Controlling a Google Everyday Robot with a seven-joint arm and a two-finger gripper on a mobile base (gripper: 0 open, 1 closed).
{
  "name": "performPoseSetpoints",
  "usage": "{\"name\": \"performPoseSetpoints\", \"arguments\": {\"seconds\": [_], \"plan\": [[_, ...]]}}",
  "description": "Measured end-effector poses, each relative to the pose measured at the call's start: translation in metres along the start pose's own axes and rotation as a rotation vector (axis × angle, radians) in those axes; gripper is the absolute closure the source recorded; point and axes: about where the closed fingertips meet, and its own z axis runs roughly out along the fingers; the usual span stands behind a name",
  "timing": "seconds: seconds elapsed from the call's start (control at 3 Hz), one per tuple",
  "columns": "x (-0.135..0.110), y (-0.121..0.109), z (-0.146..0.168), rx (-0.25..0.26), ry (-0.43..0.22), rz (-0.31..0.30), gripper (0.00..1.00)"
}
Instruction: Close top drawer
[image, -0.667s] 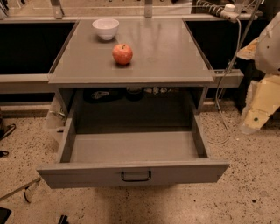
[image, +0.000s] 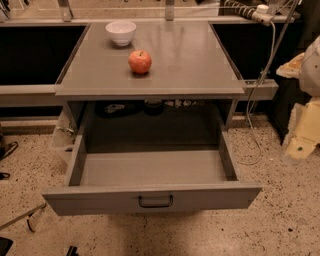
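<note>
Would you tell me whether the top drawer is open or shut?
Open: the top drawer juts far out, interior exposed; gripper hangs at right.

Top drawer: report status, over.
At right edge, claw hangs apart from the top drawer. Drawer pulled out wide, handle at front centre. On the cabinet top, apple and bowl, out of its path.

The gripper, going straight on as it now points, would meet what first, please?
Likely the speckled floor; the gripper, at the right edge, seems to point down, beside the top drawer.
</note>
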Motion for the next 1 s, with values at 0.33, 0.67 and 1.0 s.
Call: {"name": "performPoseSetpoints", "arguments": {"seconds": [0.33, 0.67, 1.0], "plan": [[0.005, 0.017, 0.020, -0.039, -0.012, -0.012, 0.00], [0.012, 0.038, 0.042, -0.066, -0.033, -0.005, 0.00], [0.016, 0.067, 0.074, -0.118, -0.061, 0.000, 0.00]]}}
